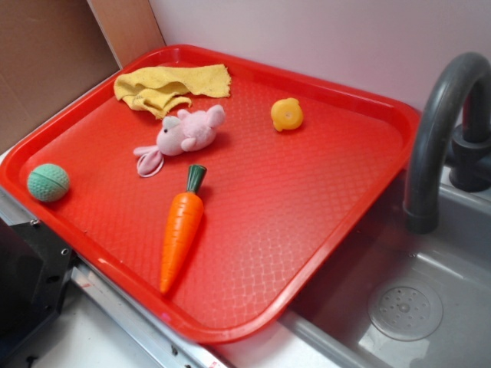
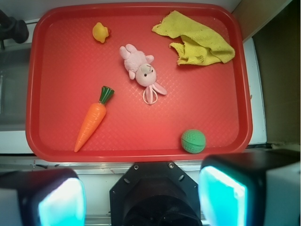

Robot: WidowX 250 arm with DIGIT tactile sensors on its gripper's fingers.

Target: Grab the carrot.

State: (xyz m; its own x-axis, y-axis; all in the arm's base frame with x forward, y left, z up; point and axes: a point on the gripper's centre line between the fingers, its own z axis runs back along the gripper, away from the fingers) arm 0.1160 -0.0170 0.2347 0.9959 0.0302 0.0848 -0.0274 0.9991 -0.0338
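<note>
1. The glossy orange plastic carrot (image 1: 181,230) (image 2: 91,124), a long tapered cone with a dark green stem cap, lies flat on the red plastic tray (image 1: 307,215) (image 2: 56,70), toward its near edge.
2. Just beyond the stem lies a pink plush bunny (image 1: 184,134) (image 2: 141,70), close to the carrot but not touching it.
3. A small round yellow-orange toy (image 1: 287,114) (image 2: 100,32) sits farther back, well apart.
4. A crumpled yellow cloth (image 1: 169,86) (image 2: 200,42) fills one far corner; a green textured ball (image 1: 48,182) (image 2: 193,141) rests by the near rim.
5. The gripper (image 2: 141,193) hangs above the tray's near edge, its padded fingers (image 2: 61,202) spread wide, holding nothing.
6. A grey sink (image 1: 414,299) with a dark curved faucet (image 1: 437,130) stands beside the tray.
</note>
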